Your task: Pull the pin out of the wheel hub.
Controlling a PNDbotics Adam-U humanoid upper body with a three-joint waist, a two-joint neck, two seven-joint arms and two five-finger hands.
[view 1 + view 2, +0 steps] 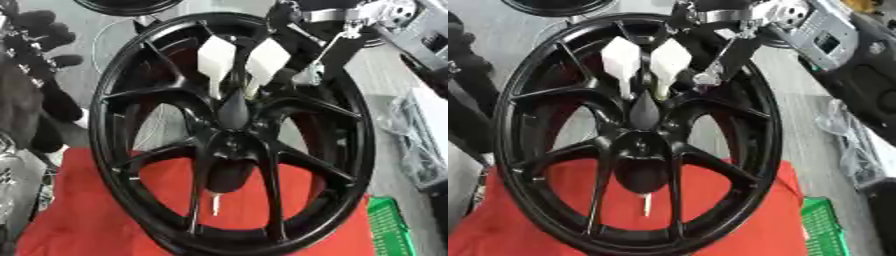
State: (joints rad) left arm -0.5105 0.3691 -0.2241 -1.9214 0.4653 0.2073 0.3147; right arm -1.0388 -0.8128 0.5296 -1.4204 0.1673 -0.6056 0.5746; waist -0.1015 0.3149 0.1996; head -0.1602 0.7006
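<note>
Left eye view. Wheel [232, 130] lies flat over a red cloth [79, 220], face toward the camera. Right hand [262, 60] comes in over the top rim from the upper right. Its fingers [216, 60] are dark with metal joints and clamped on nothing. Two white-headed plugs stand in the wheel by the hub. A dark tapered tip sits just under them, against the hub; can't tell whether it belongs to the hand. A thin pale rod, taken for the pin [215, 204], shows below the hub between two lower spokes, under a dark oval. Its long axis runs up and down. Dark mass at the left edge is the left hand [39, 30], its fingers spread open.

Right eye view. Same layout. The pin [647, 204] lies straight below the white-headed plugs, with the hub between them. Right hand is clearly nearer, so it probably has to drop past the hub to reach the pin.
</note>
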